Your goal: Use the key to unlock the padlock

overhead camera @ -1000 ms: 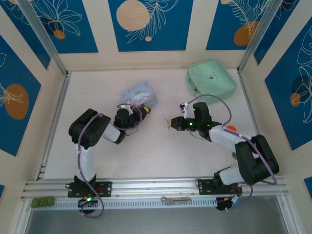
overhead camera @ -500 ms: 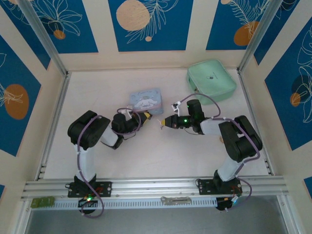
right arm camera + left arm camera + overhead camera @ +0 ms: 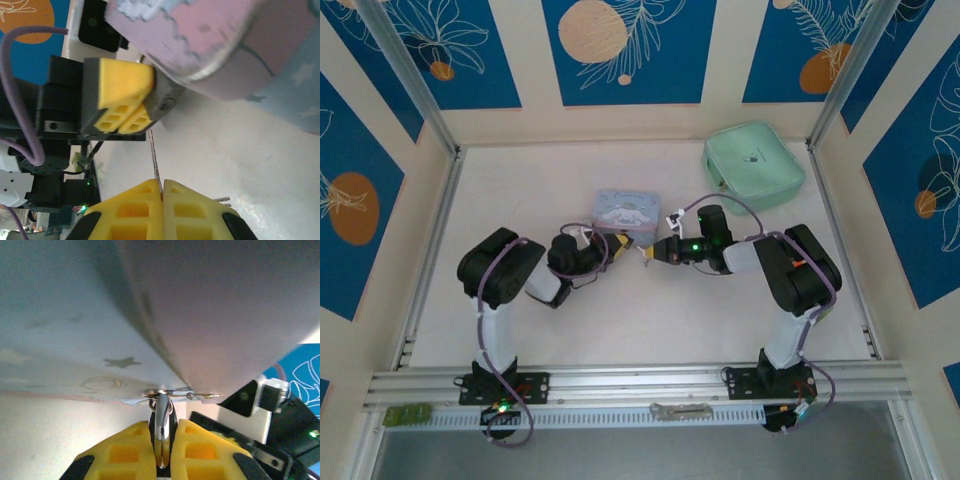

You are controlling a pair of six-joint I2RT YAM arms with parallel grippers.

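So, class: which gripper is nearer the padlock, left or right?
Left. The left gripper is clamped on the padlock, right beside the tin box. The right gripper, shut on the key, faces it across a short gap, and the key's tip stops short of the padlock.

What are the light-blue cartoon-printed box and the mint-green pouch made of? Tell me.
Light-blue cartoon-printed box: probably thin painted metal, smooth, with a rolled rim and soft sheen. Mint-green pouch: looks like soft fabric or faux leather, matte, rounded corners; which one is unclear.

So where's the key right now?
The right gripper pinches the key mid-table in the top view, pointing it at the left gripper beside the blue tin.
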